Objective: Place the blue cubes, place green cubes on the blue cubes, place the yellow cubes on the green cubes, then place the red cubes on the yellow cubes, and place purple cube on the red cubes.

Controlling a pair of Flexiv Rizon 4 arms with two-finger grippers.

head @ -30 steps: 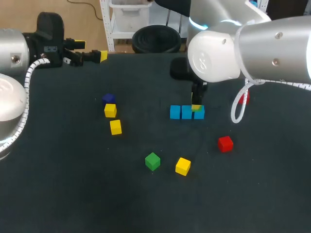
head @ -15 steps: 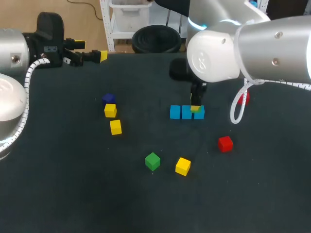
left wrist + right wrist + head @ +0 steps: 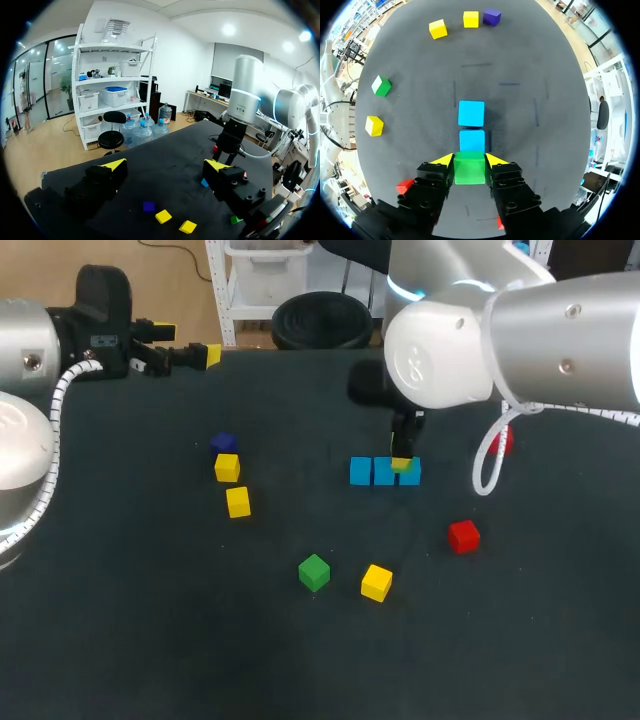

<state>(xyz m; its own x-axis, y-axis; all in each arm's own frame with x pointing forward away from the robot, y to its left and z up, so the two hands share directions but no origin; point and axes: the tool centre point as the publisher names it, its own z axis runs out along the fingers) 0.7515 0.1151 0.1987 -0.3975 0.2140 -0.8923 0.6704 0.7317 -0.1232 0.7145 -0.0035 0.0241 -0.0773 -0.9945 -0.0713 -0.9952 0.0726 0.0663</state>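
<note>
The green cube (image 3: 469,167) sits clamped in the right jaws, a yellow fingertip (image 3: 444,160) pressed on each of two opposite sides. It is held level and square over the near end of the row of blue cubes (image 3: 384,471). Whether it rests on the end cube cannot be told. Two blue cubes (image 3: 471,113) show straight ahead of these jaws, a narrow gap between them, and the row's long axis runs directly away from the jaws in line with the held cube.

Ahead and off to one side lies a second green cube (image 3: 381,85), turned askew to the row, and nearer on that side is a yellow cube (image 3: 374,125). Far ahead, past the blue row, two more yellow cubes (image 3: 438,28) and the purple cube (image 3: 492,16) lie close together. A red cube (image 3: 405,186) lies just beside the jaws, low on the same side as the askew green one.

The left jaws stand apart with nothing between them, at the far edge of the counter (image 3: 150,640), well apart from the blue row.
</note>
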